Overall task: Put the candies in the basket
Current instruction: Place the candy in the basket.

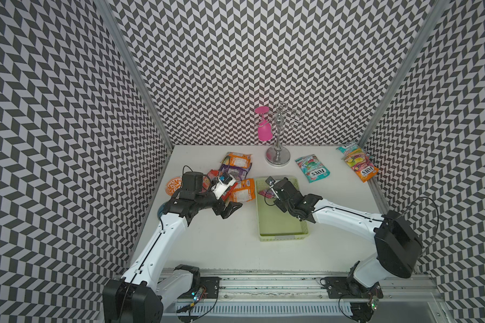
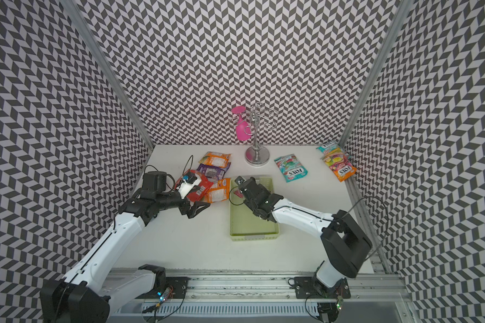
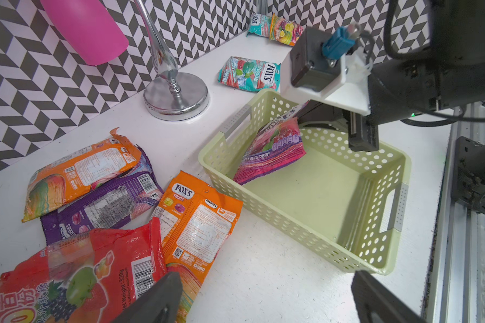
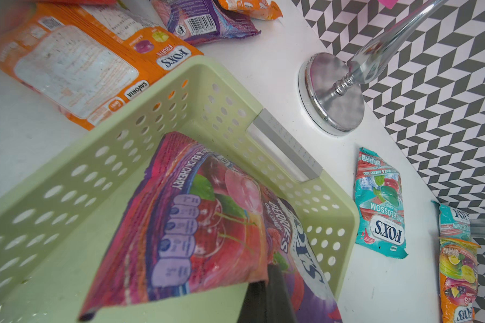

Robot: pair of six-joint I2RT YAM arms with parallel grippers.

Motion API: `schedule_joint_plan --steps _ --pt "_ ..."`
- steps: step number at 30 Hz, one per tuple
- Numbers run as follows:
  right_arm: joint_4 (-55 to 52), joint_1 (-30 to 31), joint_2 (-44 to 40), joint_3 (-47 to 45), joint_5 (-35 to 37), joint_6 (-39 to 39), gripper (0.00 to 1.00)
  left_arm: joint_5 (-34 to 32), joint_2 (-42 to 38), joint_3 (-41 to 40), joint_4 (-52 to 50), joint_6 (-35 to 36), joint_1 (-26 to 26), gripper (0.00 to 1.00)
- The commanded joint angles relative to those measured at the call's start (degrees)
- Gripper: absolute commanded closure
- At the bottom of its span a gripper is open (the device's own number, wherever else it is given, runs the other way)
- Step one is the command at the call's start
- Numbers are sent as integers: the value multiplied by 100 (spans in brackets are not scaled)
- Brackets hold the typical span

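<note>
The pale green basket (image 1: 283, 237) (image 3: 263, 204) stands mid-table. My right gripper (image 4: 269, 274) (image 1: 272, 193) is shut on a pink-purple berry candy bag (image 4: 207, 223) (image 3: 272, 151), which hangs slanted inside the basket's far end with its lower edge near the floor. My left gripper (image 3: 266, 276) (image 1: 230, 208) is open and empty, high over bare table between the basket and a pile of candies: a red bag (image 3: 81, 268), an orange FOX'S bag (image 3: 202, 223), a purple bag (image 3: 104, 207) and another orange bag (image 3: 79, 173). A teal bag (image 1: 314, 169) lies right of the basket. Two more bags (image 1: 359, 165) lie in the far right corner.
A chrome stand (image 1: 277, 156) with a pink cup (image 1: 263, 131) hanging on it stands behind the basket. An orange-patterned bowl (image 1: 172, 184) sits at the left edge, and a blue bowl (image 1: 161, 209) is mostly hidden under my left arm. Patterned walls close in three sides.
</note>
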Motion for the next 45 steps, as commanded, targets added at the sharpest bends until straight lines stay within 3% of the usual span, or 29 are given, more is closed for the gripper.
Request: schedule_joint_plan --steps 1,8,13,20,30,34,39,45 --pt "547 26 128 256 381 334 100 8 17 169 77 -61 33 1" --pt "125 26 628 567 1112 704 100 17 52 182 57 -40 33 1" --pt "288 52 696 411 400 945 100 62 73 135 107 -13 33 1" --pt "-199 55 721 485 -760 936 72 77 70 106 113 -17 33 1" --pt "-1078 -9 543 598 -1077 583 54 78 85 193 61 -35 33 1" --pt "-1097 -36 612 598 -1463 660 51 113 34 100 122 -26 33 1" --pt "-974 -131 750 620 -1420 830 51 108 44 182 68 -45 33 1" --pt "-893 -454 770 833 -1576 890 55 92 38 193 39 -49 33 1"
